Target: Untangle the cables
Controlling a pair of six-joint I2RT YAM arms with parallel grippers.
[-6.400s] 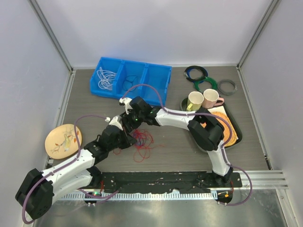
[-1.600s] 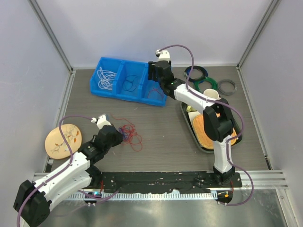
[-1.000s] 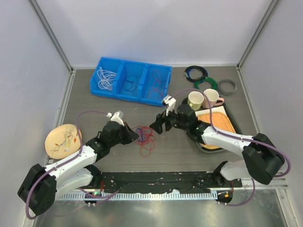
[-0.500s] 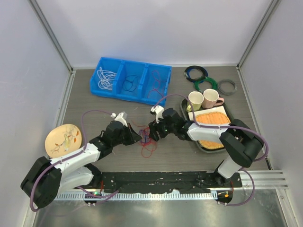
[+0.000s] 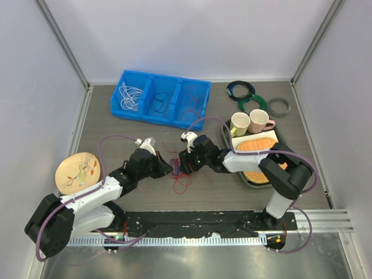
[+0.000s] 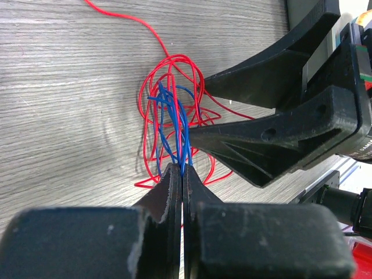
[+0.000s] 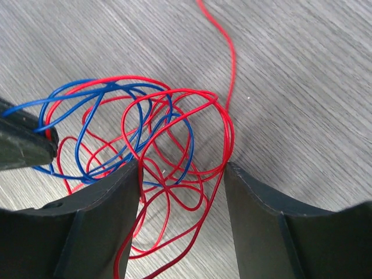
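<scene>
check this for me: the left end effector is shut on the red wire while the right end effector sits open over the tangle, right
Not quite. The left end effector is shut on the blue wire, not the red wire; the left wrist view shows the blue strands running into its closed tips. The rest holds.

The table holds two robot arms, a left arm (image 5: 99,193) and a right arm (image 5: 251,160). One blue bin (image 5: 152,118) has three compartments, each with one bundle: a white bundle (image 5: 129,96), a dark bundle (image 5: 160,104) and a red bundle (image 5: 195,106). The loose tangle shows one blue cable (image 7: 87,119) and a red cable (image 7: 200,152), possibly a single strand. There are also two mugs, a yellow mug (image 5: 239,123) and a pink mug (image 5: 259,120), one tray (image 5: 251,181), one plate (image 5: 67,175), and three coiled rings: a blue-black ring (image 5: 228,90), a green ring (image 5: 240,104) and a grey ring (image 5: 270,107).
</scene>
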